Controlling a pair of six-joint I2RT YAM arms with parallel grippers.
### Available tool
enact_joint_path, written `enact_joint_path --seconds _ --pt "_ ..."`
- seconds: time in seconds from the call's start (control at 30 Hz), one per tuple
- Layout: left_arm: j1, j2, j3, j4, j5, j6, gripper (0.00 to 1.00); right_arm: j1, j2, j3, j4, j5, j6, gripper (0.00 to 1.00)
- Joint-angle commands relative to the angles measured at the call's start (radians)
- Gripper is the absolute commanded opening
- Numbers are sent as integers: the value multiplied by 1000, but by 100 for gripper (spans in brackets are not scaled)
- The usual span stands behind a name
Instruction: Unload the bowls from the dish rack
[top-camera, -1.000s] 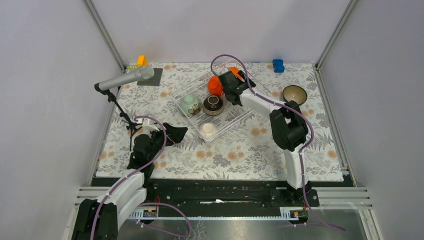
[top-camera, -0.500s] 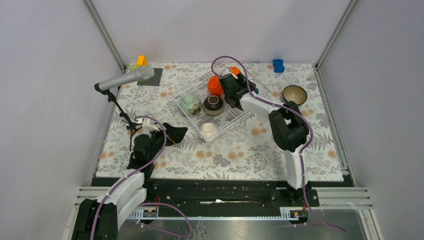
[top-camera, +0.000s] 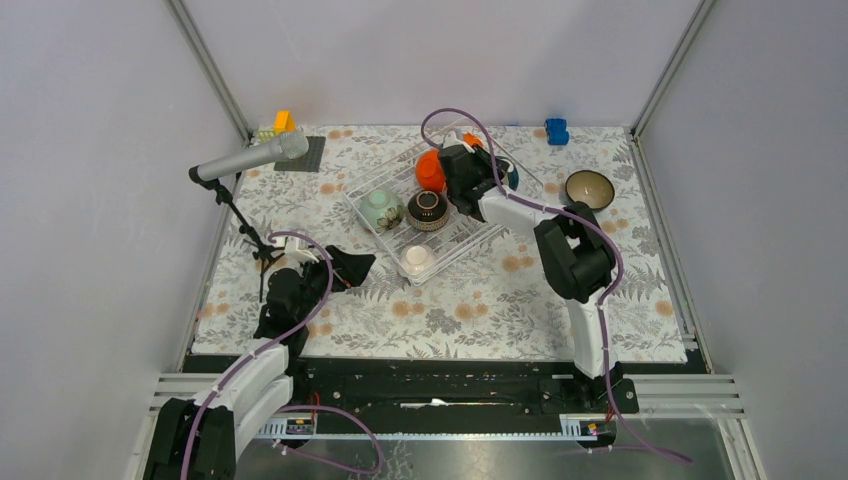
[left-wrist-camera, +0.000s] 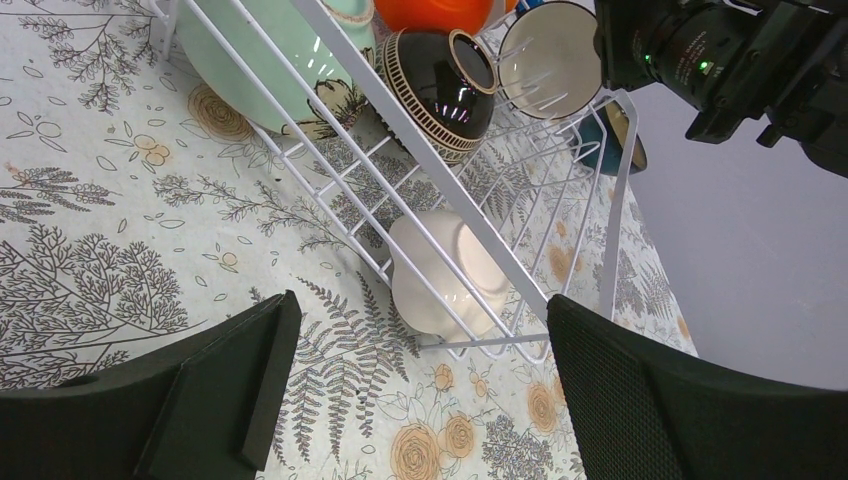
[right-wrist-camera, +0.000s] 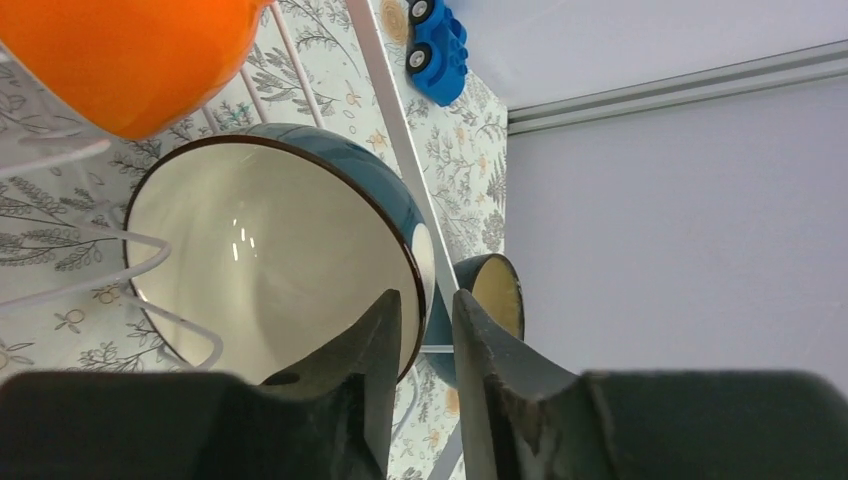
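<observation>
In the right wrist view, the right gripper has its jaws parted around the rim of the teal bowl, which stands in the dish rack; the top view hides that; lower left there, the left gripper is spread wide and empty beside the rack; a floral cloth covers the table; the walls are plain grey.

right gripper, between the fingers: the teal bowl rim is in the gap, some room to spare
right gripper, ahead: orange bowl close above the teal bowl; white prongs cross its mouth
right gripper, outer side: dish rack rim wire, then another bowl on the mat
left gripper, ahead: rack corner wires and the white bowl behind them
left gripper, far ahead: patterned dark bowl, pale green bowl
left gripper, rightward: bare mat, open passage
left gripper, leftward: microphone stand near
</observation>
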Motion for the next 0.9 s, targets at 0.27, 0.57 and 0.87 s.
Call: enact_joint_path --seconds 0.27,0.57,0.87 --pt "-3 -25 3 31 6 13 99 -1 29 44 18 50 -5 51" --pt "-3 -37 3 21 1 15 99 -39 67 79 -26 84 26 40" --pt "-3 -35 4 23 1 13 99 -29 62 126 -24 164 5 0"
